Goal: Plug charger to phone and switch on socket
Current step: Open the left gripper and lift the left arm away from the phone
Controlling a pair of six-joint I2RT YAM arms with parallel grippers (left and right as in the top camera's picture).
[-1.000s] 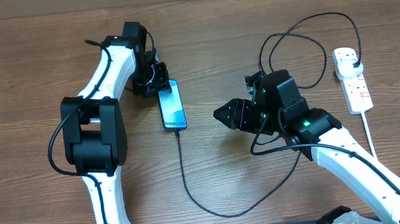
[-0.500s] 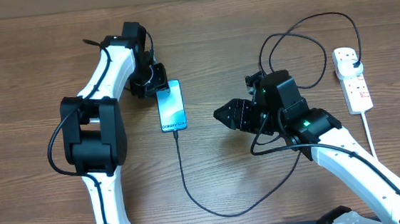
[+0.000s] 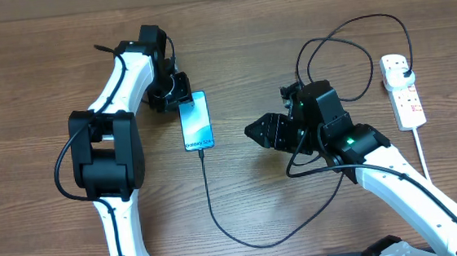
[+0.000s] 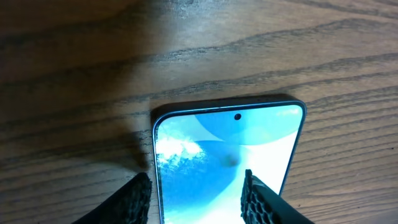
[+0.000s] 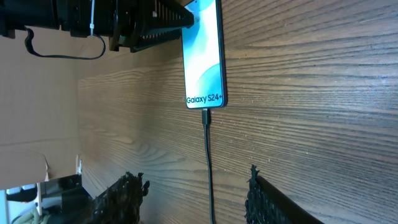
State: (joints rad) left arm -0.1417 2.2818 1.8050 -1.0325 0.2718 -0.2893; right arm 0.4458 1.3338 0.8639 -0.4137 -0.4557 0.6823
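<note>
The phone (image 3: 196, 122) lies flat on the wooden table with its light blue screen lit; it also shows in the left wrist view (image 4: 224, 149) and the right wrist view (image 5: 204, 59). The charger's thin black cable (image 3: 220, 223) is plugged into the phone's near end (image 5: 206, 115), loops under my right arm and runs to a white plug (image 3: 404, 70) in the socket, a white power strip (image 3: 411, 109). My left gripper (image 3: 181, 95) is open over the phone's far end (image 4: 196, 199). My right gripper (image 3: 253, 132) is open and empty, right of the phone.
The power strip's thick white cord (image 3: 425, 157) runs toward the front right edge. Loops of the black cable (image 3: 345, 53) lie behind my right arm. A wall or board edge runs along the table's far side.
The phone has turned slightly, its near end shifting left, with my left gripper at its far end. The right arm has stayed still.
</note>
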